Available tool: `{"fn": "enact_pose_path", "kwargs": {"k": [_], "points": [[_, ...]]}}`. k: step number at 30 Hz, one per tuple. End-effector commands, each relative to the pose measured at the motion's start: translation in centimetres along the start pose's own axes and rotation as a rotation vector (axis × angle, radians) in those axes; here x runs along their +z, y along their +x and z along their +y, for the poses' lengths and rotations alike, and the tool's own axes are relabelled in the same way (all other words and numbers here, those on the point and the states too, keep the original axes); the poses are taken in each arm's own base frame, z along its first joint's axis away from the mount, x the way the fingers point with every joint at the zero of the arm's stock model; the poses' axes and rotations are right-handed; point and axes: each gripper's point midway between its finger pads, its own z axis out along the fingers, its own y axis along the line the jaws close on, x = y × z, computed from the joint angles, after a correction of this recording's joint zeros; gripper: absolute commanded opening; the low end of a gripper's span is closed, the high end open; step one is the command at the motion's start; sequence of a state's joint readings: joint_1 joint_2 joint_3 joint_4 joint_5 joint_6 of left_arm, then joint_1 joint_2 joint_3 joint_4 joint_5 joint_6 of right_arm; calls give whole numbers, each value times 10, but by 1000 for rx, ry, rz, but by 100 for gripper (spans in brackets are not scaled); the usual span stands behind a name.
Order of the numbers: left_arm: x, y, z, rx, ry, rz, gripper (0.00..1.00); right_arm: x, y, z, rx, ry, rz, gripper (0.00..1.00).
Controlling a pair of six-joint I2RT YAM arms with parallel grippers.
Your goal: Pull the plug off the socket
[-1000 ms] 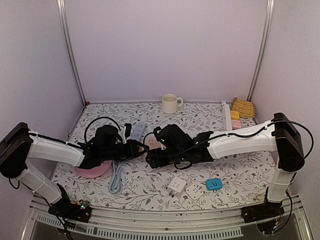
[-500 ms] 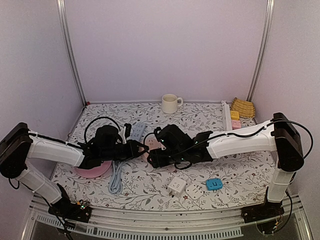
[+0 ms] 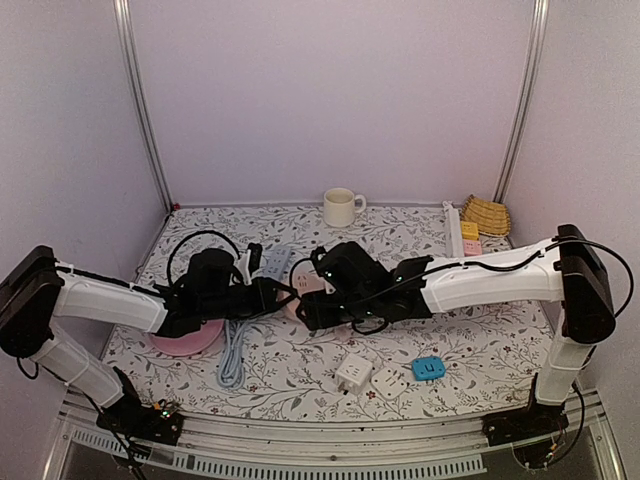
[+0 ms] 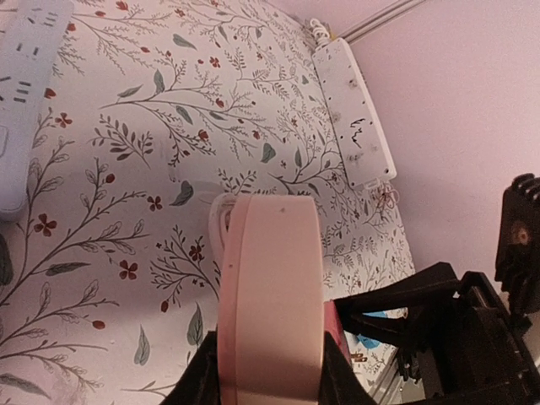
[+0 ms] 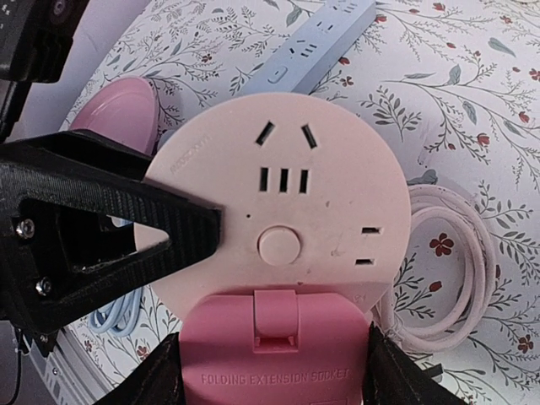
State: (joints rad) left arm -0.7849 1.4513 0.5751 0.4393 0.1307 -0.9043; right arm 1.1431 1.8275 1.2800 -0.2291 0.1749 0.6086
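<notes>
The round pink socket [image 5: 283,219] is held on edge, clamped by the left gripper [image 4: 268,375] alone, its face turned toward the right wrist.

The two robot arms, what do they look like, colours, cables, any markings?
Both match. The left arm and right arm have white tubular links, bulky black joints and black wrists. Thin black cables loop alongside them. The fingers are angular black plastic with small screws. No readable markings on them.
</notes>
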Motion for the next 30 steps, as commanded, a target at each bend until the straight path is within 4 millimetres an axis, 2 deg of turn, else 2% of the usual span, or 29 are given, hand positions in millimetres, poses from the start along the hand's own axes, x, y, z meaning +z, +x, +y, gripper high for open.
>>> {"fn": "enact_pose_path", "kwargs": {"k": [1,13,22,30], "points": [[-2,-15,24,22,-83,-58,0,-35,-33,16,5,-54,-91,42],[1,-16,23,21,-78,-50,0,-43,-31,11,9,-47,-98,41],[-1,-19,16,27,-54,-51,0,-39,-26,10,8,-48,-80,41],[6,-17,35,48,-140,-32,0,-55,-33,14,13,-73,-103,41]]}}
